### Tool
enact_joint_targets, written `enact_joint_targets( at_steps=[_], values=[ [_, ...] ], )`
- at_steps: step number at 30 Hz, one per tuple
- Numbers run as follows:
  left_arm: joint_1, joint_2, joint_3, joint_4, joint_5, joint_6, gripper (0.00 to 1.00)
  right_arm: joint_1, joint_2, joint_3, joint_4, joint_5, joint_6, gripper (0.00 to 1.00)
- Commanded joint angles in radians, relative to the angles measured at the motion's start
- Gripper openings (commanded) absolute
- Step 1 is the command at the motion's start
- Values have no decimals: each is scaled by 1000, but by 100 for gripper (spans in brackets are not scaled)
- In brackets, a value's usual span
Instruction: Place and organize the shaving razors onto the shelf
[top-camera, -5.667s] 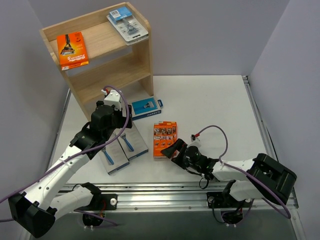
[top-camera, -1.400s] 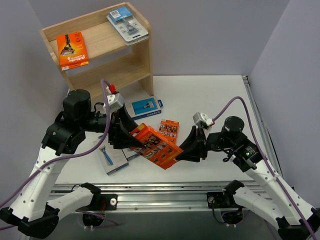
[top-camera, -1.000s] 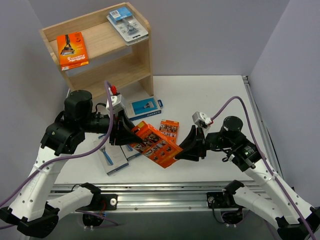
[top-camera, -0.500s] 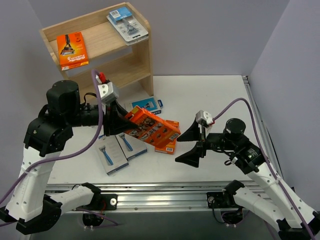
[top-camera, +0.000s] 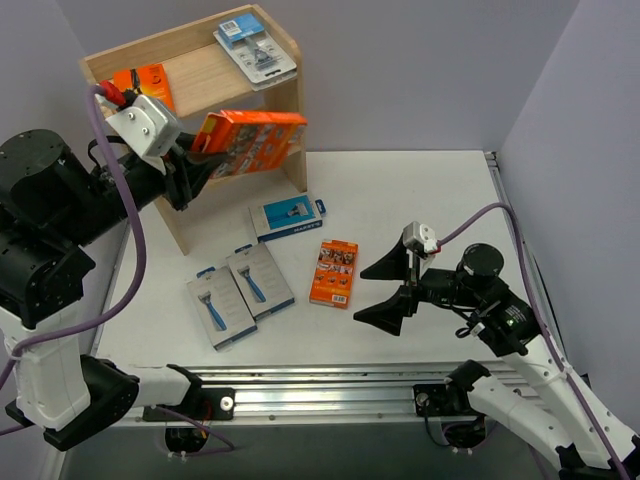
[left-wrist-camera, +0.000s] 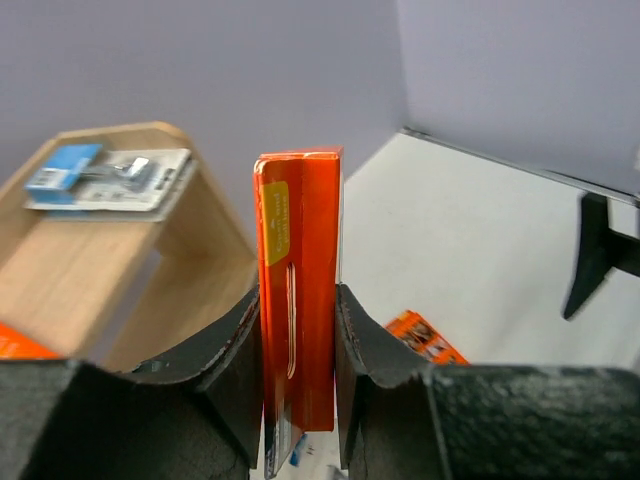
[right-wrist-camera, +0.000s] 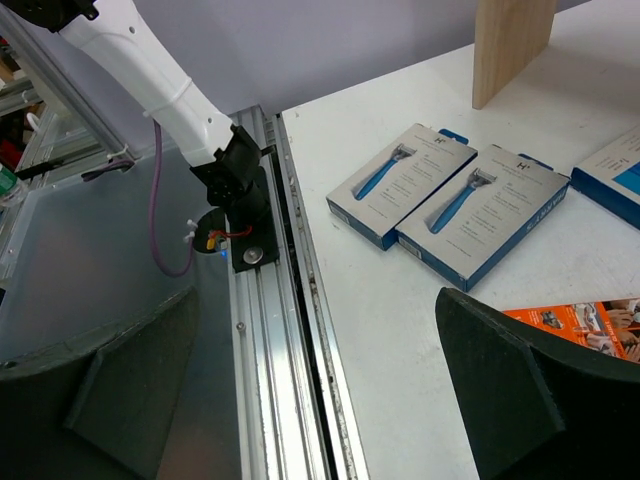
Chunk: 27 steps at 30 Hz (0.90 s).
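Bright, even light from above, with only faint, soft shadows beside the shelf (top-camera: 205, 70). In the left wrist view the orange razor pack (left-wrist-camera: 300, 300) is sharp — the shelf behind it blurred.

White link shells on left arm (top-camera: 45, 230) and right arm (top-camera: 560, 395), bulky black joint housings, purple cables (top-camera: 133, 262) looping above silver rail (top-camera: 330, 385); black wedge fingers (top-camera: 382, 314), white camera blocks (top-camera: 143, 122), black bases clamped on rail.
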Motion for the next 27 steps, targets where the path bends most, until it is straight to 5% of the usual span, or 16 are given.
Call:
enact_joint_targets(
  at_steps=[1,6,9,13,21,27],
  values=[
    [-4,-11,-7,205,-192,32,2,7,13,26,46,-5,3,100],
    [-48,65,92,181,-472,128,2,9,39,19,71,-16,12,100],
    [-224,121,103,205,-803,287,2,14,56,17,77,-16,12,100],
    [-326,162,99,287,-967,441,2,21,66,16,77,-12,10,100],
    [-346,181,4,477,-1131,810,2,79,60,20,34,30,-19,100],
    [-296,90,-211,633,-1048,940,2,119,83,29,-3,74,-47,100]
  ],
)
